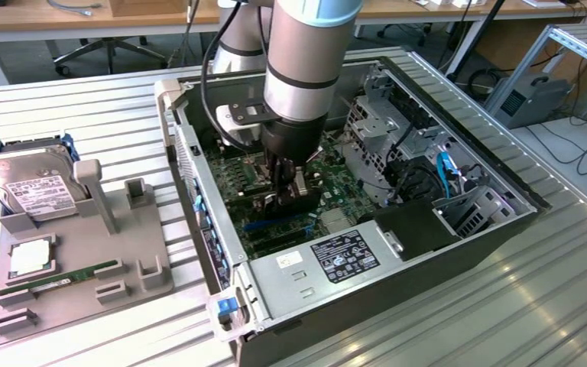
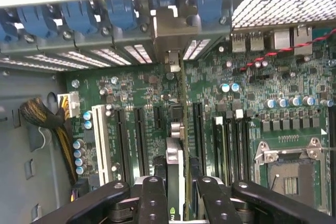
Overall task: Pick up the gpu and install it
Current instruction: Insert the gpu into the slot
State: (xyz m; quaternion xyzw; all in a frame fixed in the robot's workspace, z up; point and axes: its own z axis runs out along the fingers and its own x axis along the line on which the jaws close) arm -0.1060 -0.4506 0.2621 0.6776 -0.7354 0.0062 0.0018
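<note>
Inside the open computer case [image 1: 497,222], my gripper [image 1: 287,200] reaches down over the green motherboard [image 1: 324,172]. It is shut on the gpu [image 2: 176,156], which I see edge-on between the two black fingers [image 2: 152,195] in the wrist view. The card stands upright, in line with the long black expansion slots [image 2: 140,135]. Its silver end bracket [image 2: 169,30] sits against the case's rear slot openings, below the blue latches [image 2: 79,17]. Whether the card's lower edge is down in a slot is hidden. In the exterior view the gpu [image 1: 299,186] is a broad dark block below the fingers.
A grey holder tray [image 1: 120,260] at the exterior view's left carries a hard drive [image 1: 34,187], a CPU chip [image 1: 30,256] and a thin RAM stick [image 1: 59,279]. The case also holds a power supply [image 1: 345,256], a drive cage [image 1: 375,130], yellow-black cables [image 2: 47,119] and the CPU socket [image 2: 286,174].
</note>
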